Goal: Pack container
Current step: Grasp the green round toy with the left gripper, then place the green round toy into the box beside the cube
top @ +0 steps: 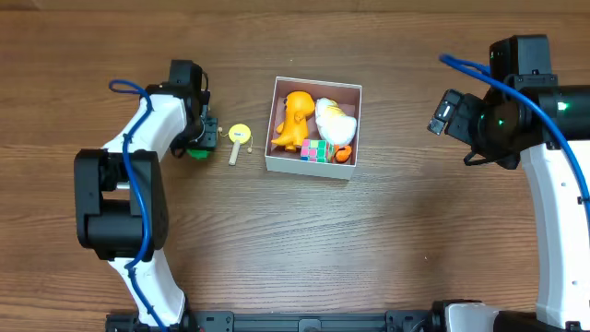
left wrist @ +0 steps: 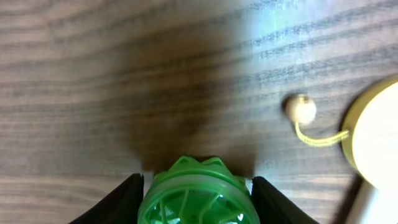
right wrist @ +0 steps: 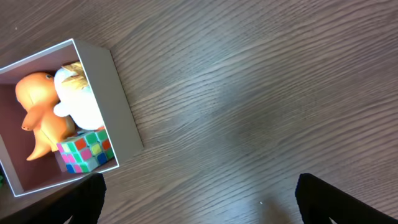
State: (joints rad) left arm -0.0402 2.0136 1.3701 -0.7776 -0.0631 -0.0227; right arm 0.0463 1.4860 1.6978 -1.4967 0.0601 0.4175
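Currently the left gripper (left wrist: 196, 186) pinches a green toy (left wrist: 194, 204), presumably for transfer, while the container (top: 309, 166), partly filled with toys, sits between both grippers and the right gripper (right wrist: 199, 202) hangs spread and empty beside it.

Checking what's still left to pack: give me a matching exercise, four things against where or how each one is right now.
Things:
1 orange dinosaur
2 yellow toy
3 green toy
4 right gripper

Places or states:
A on the table, left of the container
B open, holding nothing
C inside the container
D between the fingers of the left gripper

Pairs: 1-C, 2-A, 3-D, 4-B
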